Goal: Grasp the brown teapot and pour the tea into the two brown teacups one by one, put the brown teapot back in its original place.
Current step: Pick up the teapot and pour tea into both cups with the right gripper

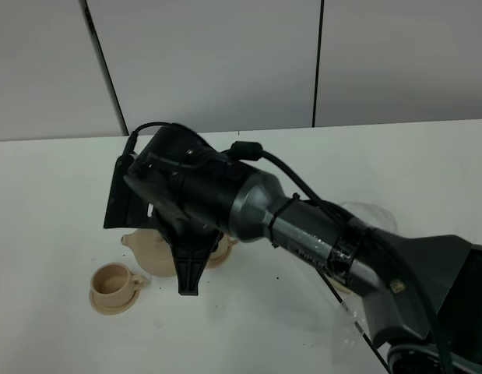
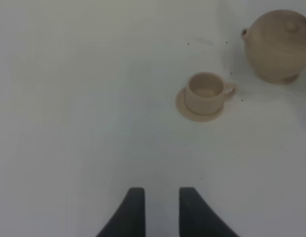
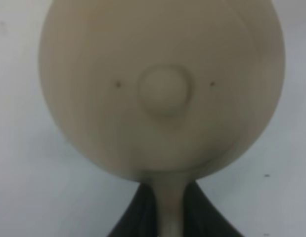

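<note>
The brown teapot (image 3: pixel 162 89) fills the right wrist view, knobbed lid up. My right gripper (image 3: pixel 170 197) is shut on its loop handle. From the high camera, the right gripper (image 1: pixel 188 285) reaches across to the left and the teapot (image 1: pixel 151 253) peeks out beside it, spout pointing left. One brown teacup (image 1: pixel 113 282) stands on its saucer just in front of the spout. It also shows as the teacup (image 2: pixel 206 91) near the teapot (image 2: pixel 280 47). A tan rim (image 1: pixel 222 253) right of the gripper is mostly hidden. The second teacup and the original place cannot be made out. My left gripper (image 2: pixel 161 210) hovers open over bare table.
The white table (image 1: pixel 54 195) runs back to a grey panelled wall. The right arm's dark body covers the table's middle. A clear plastic piece (image 1: pixel 369 212) lies behind the arm, and a small tan edge (image 1: pixel 339 287) shows under it.
</note>
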Controlling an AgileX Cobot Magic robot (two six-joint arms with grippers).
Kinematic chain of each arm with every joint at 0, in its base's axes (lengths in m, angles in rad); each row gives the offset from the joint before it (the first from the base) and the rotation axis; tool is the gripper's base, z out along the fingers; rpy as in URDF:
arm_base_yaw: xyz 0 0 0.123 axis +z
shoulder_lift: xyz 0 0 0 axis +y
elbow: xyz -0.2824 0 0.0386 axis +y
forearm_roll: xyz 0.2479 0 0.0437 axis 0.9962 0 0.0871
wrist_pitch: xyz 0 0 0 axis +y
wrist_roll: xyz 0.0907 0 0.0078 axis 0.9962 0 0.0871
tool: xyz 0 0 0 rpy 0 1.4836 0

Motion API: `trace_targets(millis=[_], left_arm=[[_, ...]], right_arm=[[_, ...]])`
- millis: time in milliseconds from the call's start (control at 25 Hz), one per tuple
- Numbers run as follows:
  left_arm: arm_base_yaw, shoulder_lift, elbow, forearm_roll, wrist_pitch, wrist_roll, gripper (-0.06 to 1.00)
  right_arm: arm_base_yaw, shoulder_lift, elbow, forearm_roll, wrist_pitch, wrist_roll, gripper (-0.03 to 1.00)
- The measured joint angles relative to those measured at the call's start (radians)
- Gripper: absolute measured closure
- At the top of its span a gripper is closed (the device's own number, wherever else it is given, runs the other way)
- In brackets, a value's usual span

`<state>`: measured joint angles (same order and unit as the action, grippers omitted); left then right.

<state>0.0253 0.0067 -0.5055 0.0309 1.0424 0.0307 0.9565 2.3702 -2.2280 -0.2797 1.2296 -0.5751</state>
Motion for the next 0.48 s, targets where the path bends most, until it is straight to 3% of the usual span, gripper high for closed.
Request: trace_targets(millis=[480], left_arm=[[0.0, 0.0, 0.0, 0.0, 0.0, 0.0, 0.7]], right_arm=[[0.076, 0.089, -0.117, -0.151, -0.05, -0.019, 0.87]])
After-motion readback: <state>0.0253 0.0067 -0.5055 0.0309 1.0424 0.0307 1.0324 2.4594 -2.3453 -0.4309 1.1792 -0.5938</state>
